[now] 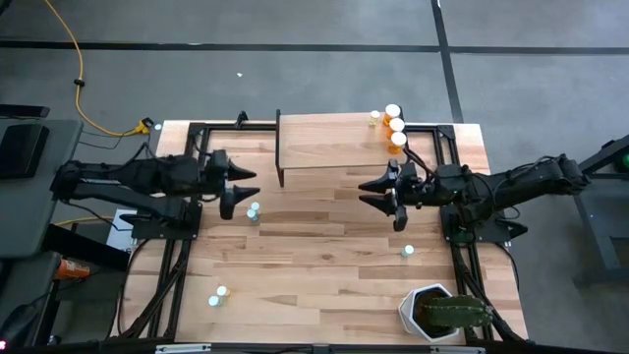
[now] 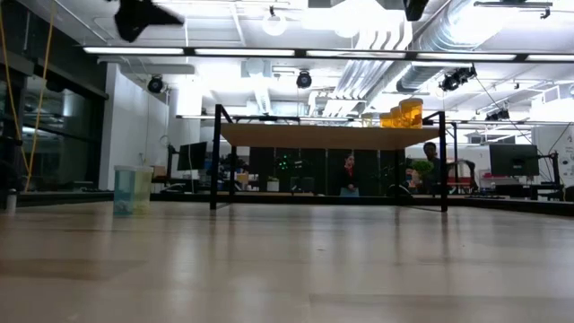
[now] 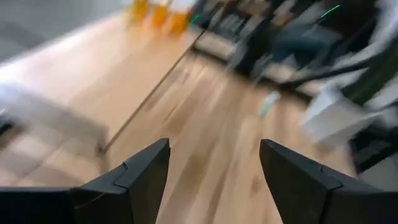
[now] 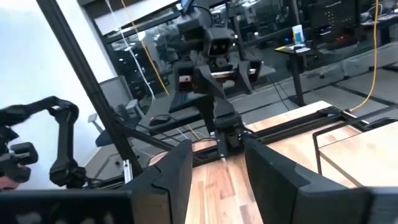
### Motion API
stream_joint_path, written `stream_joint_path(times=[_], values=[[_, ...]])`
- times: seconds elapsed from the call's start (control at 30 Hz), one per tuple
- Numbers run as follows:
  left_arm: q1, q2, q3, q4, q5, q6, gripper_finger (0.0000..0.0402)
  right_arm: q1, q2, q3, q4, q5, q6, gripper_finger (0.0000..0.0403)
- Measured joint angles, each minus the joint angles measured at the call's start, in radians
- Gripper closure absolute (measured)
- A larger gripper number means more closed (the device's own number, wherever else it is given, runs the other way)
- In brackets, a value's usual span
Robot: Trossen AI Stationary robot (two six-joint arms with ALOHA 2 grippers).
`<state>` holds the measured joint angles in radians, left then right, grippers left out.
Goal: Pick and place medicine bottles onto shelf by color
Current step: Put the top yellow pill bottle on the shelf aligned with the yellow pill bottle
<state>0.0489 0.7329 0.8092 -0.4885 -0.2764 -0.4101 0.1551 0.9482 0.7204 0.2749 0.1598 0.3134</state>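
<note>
Medicine bottles still lie scattered: two pale ones (image 1: 217,296) near the tabletop's (image 1: 324,256) front left, two (image 1: 254,210) just beside the left pincer (image 1: 247,184), whose fingers are spread and empty. The shelf (image 1: 329,143) holds three orange bottles (image 1: 395,125) at its right end. The right pincer (image 1: 371,191), part open, seems empty. A lone bottle (image 1: 408,252) sits near it. Likely a fetch step; the next move calls for descending over a bottle. Mid-tabletop is open; the shelf edge is close.
</note>
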Motion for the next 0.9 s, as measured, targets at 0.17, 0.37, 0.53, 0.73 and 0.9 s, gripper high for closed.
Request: stream_joint_path(times=[0.17, 0.37, 0.53, 0.73, 0.9], values=[[0.025, 0.083, 0.036, -0.167, -0.04, -0.175, 0.0151, 0.0, 0.0, 0.0, -0.007, 0.002, 0.001, 0.0265], [0.063, 0.233, 0.035, -0.336, 0.026, -0.255, 0.0117, 0.0, 0.0, 0.0, -0.046, 0.003, 0.003, 0.0265], [0.109, 0.387, 0.035, -0.389, 0.098, -0.439, 0.0109, 0.0, 0.0, 0.0, -0.09, 0.004, 0.055, 0.0265], [0.141, 0.548, 0.035, -0.383, 0.117, -0.513, 0.0108, 0.0, 0.0, 0.0, -0.123, 0.004, 0.097, 0.0265], [0.158, 0.621, 0.035, -0.378, 0.137, -0.564, 0.0108, 0.0, 0.0, 0.0, -0.127, 0.004, 0.098, 0.0265]])
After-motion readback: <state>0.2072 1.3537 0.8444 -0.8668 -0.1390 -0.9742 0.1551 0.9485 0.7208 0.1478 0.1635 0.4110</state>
